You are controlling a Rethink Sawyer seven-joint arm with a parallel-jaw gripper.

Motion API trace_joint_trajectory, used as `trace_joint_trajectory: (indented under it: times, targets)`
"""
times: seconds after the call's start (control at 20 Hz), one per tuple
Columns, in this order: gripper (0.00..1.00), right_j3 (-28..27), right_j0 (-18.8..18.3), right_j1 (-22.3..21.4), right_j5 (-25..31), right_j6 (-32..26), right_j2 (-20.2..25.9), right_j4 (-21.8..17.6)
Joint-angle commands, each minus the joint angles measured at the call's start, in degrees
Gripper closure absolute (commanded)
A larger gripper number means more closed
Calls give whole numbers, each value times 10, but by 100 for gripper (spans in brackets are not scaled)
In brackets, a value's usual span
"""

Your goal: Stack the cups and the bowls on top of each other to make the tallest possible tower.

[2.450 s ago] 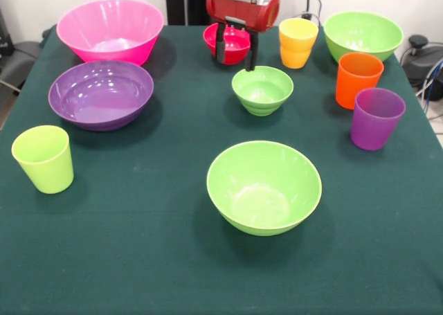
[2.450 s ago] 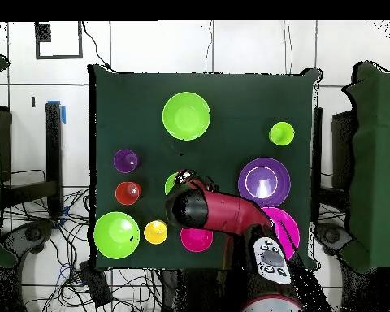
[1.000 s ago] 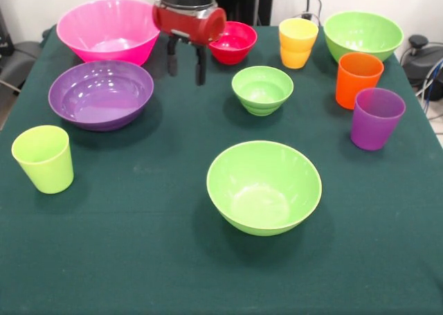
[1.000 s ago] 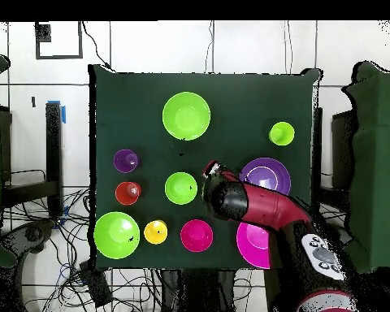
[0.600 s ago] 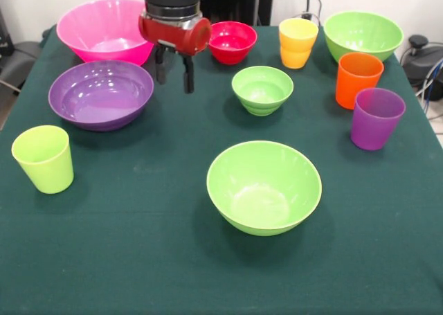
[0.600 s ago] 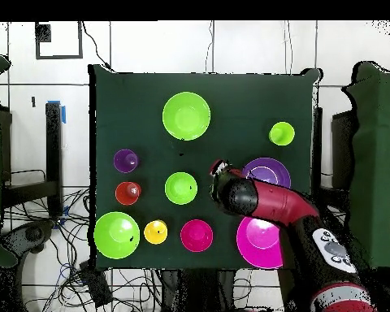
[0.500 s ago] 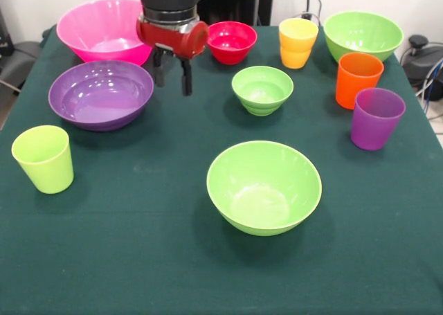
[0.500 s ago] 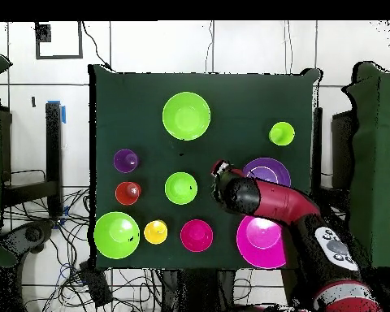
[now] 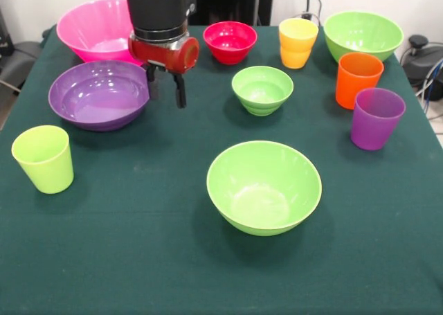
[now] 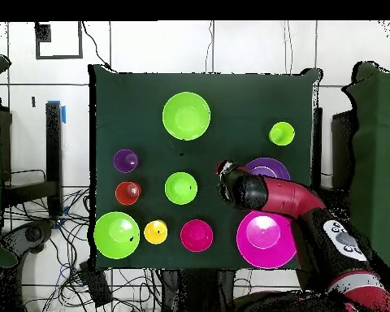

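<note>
From the front, the red and black arm's end effector [image 9: 166, 88] is hanging just beside the right rim of the wide shallow purple plastic bowl [image 9: 100, 94], its two dark fingers [image 9: 180, 91] pointing down, spread apart and gripping nothing. The large glossy pink plastic bowl [image 9: 104, 30] is sitting at the far left corner of the dark green table [image 9: 138, 259], with the purple bowl just in front of it. The small red plastic bowl [image 9: 230, 41] is resting by the far edge, and the small lime green plastic bowl [image 9: 262, 89] is standing near it toward the middle. The biggest lime green plastic bowl [image 9: 264, 187] is sitting in the middle toward the near edge. A third lime green bowl [image 9: 363, 34] is occupying the far right corner, with the yellow-orange tapered cup [image 9: 297, 42] beside it. The orange cup [image 9: 358, 78] and translucent purple cup [image 9: 376, 118] are standing along the right edge; the lime green cup [image 9: 43, 158] is standing by the left edge. Nothing is stacked.

From overhead, the end effector [image 10: 223, 169] is hovering at the purple bowl's [image 10: 271, 166] edge, the arm covering much of that bowl, and the pink bowl [image 10: 266, 238] is lying at the table's corner.
</note>
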Motion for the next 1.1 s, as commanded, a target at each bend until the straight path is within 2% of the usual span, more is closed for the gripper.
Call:
trace_joint_trajectory:
  times: [0.05,0.75,1.1]
  targets:
    - [0,-40,-16,-6,101,-134,79,-49]
    - [0,-20,-32,-69,167,-127,104,-61]
    - [0,-52,-62,-18,164,-177,129,-100]
